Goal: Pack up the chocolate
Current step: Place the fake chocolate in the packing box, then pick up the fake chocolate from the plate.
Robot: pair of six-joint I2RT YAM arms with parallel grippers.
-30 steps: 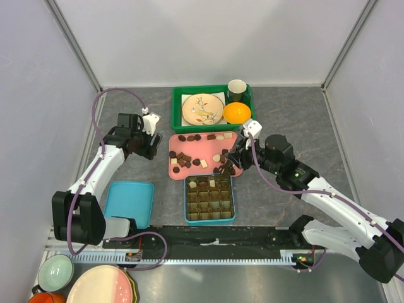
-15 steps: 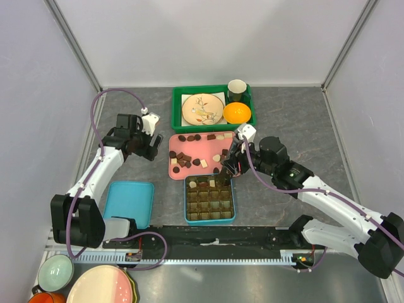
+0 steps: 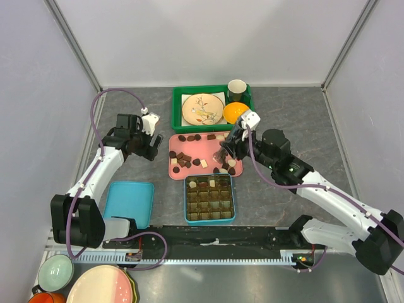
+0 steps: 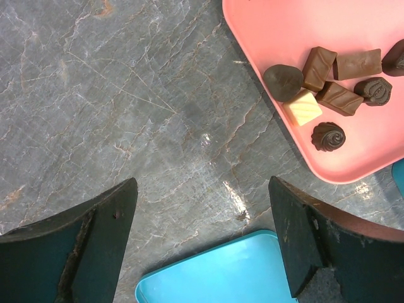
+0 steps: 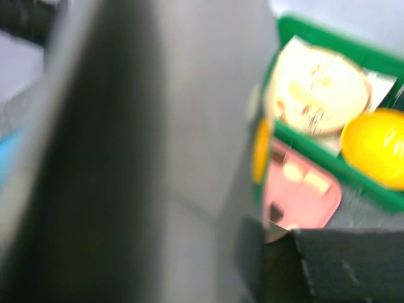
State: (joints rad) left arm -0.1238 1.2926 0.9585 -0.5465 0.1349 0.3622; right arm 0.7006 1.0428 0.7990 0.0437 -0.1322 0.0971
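The chocolate [image 3: 187, 159] lies scattered on a pink tray [image 3: 203, 165]: dark, lighter brown and cream pieces. In the left wrist view a cluster of chocolate [image 4: 325, 79] sits near the pink tray's [image 4: 284, 28] corner. A teal compartment box [image 3: 210, 199] stands in front of the tray, with a few pieces in its far rows. My left gripper [image 3: 149, 149] [image 4: 202, 189] hangs open over bare table, left of the tray. My right gripper [image 3: 225, 153] hovers over the tray's right part. Its wrist view is blurred, so its jaws are unreadable.
Behind the tray, a green bin [image 3: 178, 95] holds a plate [image 3: 202, 108], an orange [image 3: 235, 111] bowl and a cup [image 3: 237, 88]. A teal lid [image 3: 129, 202] [image 4: 221, 274] lies at the left front. Bowls and plates [image 3: 101, 284] are stacked at the bottom left.
My right gripper dipped over the teal box's far row half a second ago, then swung back up over the pink tray. The left arm has stayed in place.
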